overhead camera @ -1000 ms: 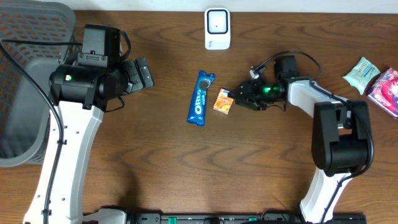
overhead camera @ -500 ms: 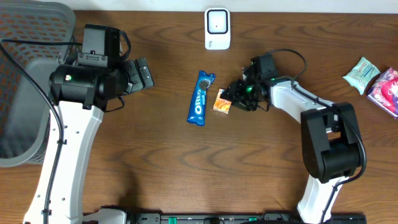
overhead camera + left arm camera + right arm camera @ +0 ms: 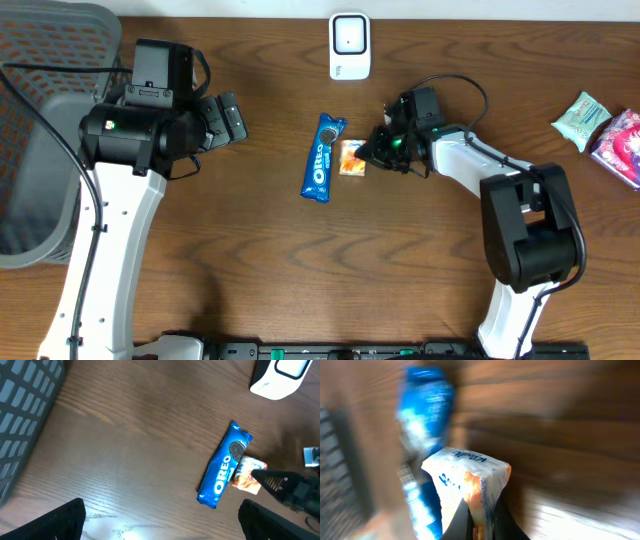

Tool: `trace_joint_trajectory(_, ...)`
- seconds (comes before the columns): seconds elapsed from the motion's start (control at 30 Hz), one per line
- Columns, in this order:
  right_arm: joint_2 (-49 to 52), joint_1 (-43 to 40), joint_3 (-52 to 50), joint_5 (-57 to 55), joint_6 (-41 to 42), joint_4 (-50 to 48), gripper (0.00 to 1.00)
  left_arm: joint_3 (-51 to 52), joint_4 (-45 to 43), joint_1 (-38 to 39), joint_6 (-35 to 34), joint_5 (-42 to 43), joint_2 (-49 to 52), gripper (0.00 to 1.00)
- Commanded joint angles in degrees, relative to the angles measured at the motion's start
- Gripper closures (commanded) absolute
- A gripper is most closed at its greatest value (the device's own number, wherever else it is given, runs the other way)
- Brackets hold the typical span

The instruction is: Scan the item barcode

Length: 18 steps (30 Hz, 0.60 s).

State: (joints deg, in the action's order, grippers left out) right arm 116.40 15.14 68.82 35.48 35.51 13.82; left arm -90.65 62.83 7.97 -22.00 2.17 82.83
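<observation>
The blue Oreo pack (image 3: 323,158) lies flat on the wooden counter (image 3: 300,260), its length running away from the robot. The small orange-and-white snack packet (image 3: 351,158) sits just beside its right edge; whether the two touch is not clear from above. The right tool (image 3: 368,155) reaches in from the right of the Oreo pack, and its fingers are pressed together on the packet's near edge. The blurred right wrist view shows the wrapper pinched between the two dark tips. The white scanner (image 3: 349,45) stands beyond the Oreo pack at the far edge of the counter. The left tool (image 3: 225,118) hangs well to the left of the Oreo pack with its fingers spread wide and nothing between them. A grey mesh basket (image 3: 40,150) is farther left. Two more packets, one green (image 3: 580,120) and one pink (image 3: 622,145), lie far to the right.
</observation>
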Motion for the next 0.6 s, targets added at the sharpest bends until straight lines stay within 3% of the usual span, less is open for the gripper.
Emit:
trace_joint_trajectory(0.0,0.94,-4.61,-0.33,26.97,-6.93,-5.38,0.99,-0.22,0.15,-0.28,0.98,-0.74,-0.09,0.02)
trace_joint_trajectory(0.2,0.94,-10.36,-0.33,49.88,-6.25,-16.76,0.99,-0.22,0.15,-0.28,1.01,-0.74,-0.09,0.02)
trace_joint_trajectory(0.57,0.94,-13.05,-0.33,53.99,10.14,-37.83,0.99,-0.22,0.15,-0.28,1.01,-0.74,-0.09,0.02)
